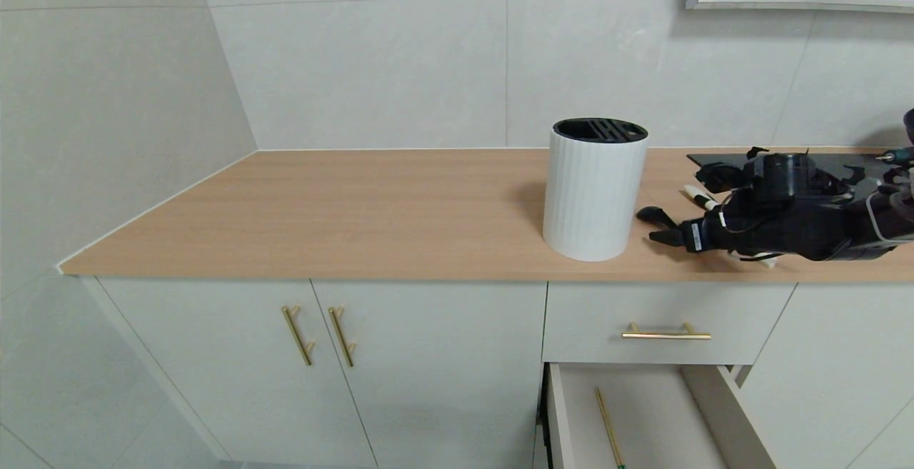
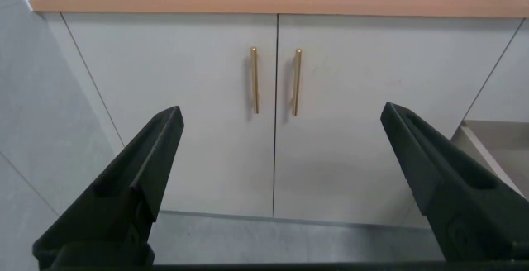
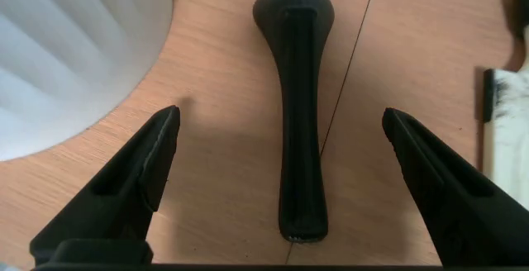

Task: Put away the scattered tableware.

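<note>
The right gripper (image 3: 279,114) hangs low over the light wooden bench (image 1: 357,212). Its fingers are spread wide on either side of a black plastic utensil handle with a rounded end (image 3: 297,97), which lies flat and touches neither finger. Just beside it stands a white ribbed cylindrical holder (image 1: 595,194). The left gripper (image 2: 281,114), also spread and empty, faces 2 white cabinet doors (image 2: 182,97). Below the bench, an open white drawer (image 1: 564,412) holds a slim tan stick (image 1: 608,419).

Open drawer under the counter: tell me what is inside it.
A thin wooden stick, likely a chopstick, lies on the pale floor of the open drawer. The back of it is hidden under the closed drawer above, and its front runs off the picture.
</note>
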{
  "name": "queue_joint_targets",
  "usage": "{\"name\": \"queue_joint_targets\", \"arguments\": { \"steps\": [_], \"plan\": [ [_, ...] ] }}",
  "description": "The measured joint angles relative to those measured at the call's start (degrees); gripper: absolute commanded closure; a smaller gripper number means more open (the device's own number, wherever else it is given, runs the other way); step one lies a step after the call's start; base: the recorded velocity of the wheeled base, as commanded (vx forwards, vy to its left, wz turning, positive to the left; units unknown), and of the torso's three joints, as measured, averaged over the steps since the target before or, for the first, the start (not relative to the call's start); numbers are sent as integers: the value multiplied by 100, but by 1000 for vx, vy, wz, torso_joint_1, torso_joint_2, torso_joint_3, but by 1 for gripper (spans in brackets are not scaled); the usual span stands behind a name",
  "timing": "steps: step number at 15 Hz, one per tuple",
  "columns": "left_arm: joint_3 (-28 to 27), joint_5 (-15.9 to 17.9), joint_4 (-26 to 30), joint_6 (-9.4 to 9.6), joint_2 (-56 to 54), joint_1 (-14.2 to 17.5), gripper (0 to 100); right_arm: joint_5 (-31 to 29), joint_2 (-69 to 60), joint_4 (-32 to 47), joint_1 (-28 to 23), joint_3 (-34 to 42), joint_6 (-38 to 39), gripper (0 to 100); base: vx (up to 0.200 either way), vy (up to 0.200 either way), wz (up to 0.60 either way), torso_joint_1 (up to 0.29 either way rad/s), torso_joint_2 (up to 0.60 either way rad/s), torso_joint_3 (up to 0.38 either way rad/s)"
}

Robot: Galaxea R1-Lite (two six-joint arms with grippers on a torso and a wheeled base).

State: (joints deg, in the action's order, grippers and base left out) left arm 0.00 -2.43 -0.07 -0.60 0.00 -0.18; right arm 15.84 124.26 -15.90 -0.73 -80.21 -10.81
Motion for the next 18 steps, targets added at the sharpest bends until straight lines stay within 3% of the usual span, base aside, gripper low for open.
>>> {"name": "queue_joint_targets", "arguments": {
  "steps": [5, 6, 11, 16, 18],
  "plan": [
    [0, -2, 0, 0, 0, 0, 0, -7, 149, -5, 5, -93, 1, 0, 0, 0, 0, 0, 0, 0],
    [0, -2, -2, 0, 0, 0, 0, -13, 162, -16, 2, -96, 1, 100, 0, 0, 0, 0, 0, 0],
    [-2, 0, 0, 2, 0, 0, 0, -11, 208, -5, 5, -167, 100, 100, 0, 0, 0, 0, 0, 0],
    [0, -2, -2, 0, 0, 0, 0, -104, 129, 84, 71, -272, 712, 100, 0, 0, 0, 0, 0, 0],
    [0, -2, 0, 0, 0, 0, 0, -491, -161, 499, 119, -184, 956, 100, 0, 0, 0, 0, 0, 0]
  ]
}}
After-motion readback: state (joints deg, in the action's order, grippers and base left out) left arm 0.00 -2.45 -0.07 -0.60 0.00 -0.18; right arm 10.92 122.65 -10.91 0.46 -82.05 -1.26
